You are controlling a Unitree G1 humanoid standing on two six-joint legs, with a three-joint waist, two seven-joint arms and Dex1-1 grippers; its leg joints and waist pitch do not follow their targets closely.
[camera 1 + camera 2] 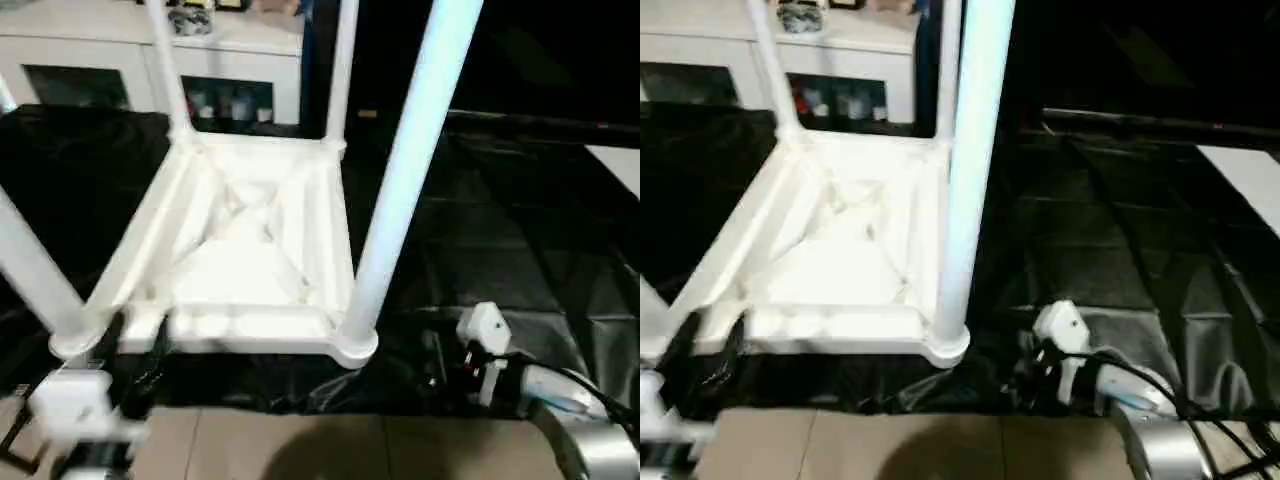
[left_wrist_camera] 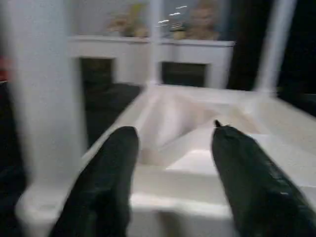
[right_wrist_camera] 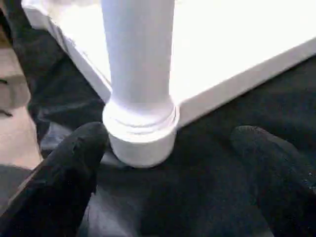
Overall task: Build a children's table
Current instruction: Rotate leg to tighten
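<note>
We see the tabletop (image 1: pixel 250 270) lying upside down on the black sheet (image 1: pixel 520 250) so its four legs (image 1: pixel 405 180) stand upward in the corner sockets, with our left hand (image 2: pixel 173 187) wide before its near edge and our right hand (image 3: pixel 168 182) wide beside the nearest leg's base.

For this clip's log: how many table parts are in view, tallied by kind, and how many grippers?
Tabletop, upside down on the black sheet: 1
Legs standing in its corner sockets: 4 (near right, near left, far left, far right)
Grippers: 2 (left gripper, right gripper), both open and empty
Total: 7
</note>
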